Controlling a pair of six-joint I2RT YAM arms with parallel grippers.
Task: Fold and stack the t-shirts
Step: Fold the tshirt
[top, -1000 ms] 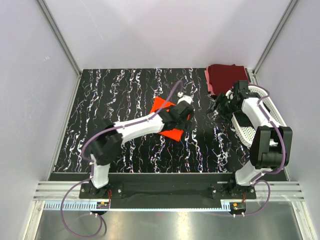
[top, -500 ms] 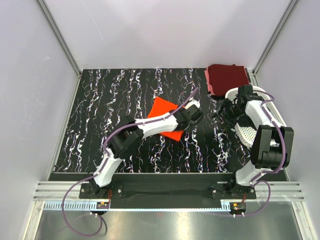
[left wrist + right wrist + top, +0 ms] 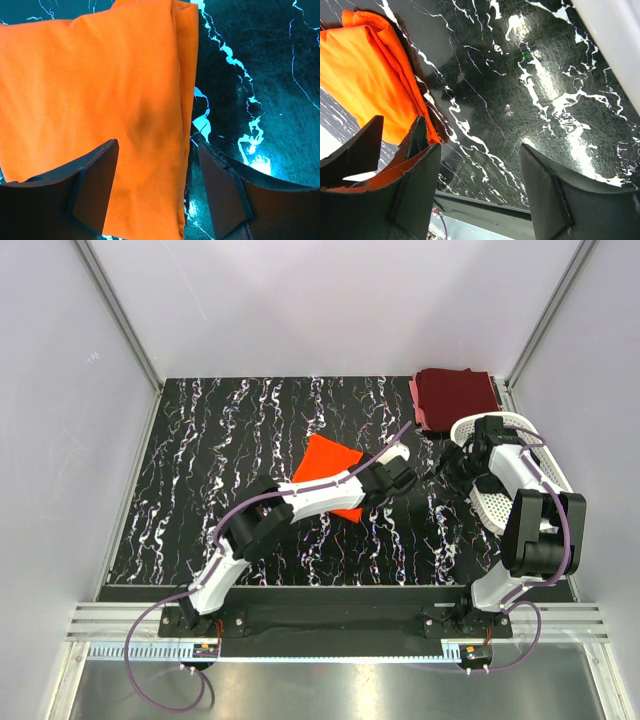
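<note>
Your orange shirt lies folded mid-table. The maroon shirt lies folded at the far right corner, well apart from it, so folding these two looks done and stacking is left; no black shirt can be made out. The left gripper hangs open over the orange shirt's right edge, gripping nothing, and the right gripper is open and empty above bare table, between that shirt and the basket on the right.
</note>
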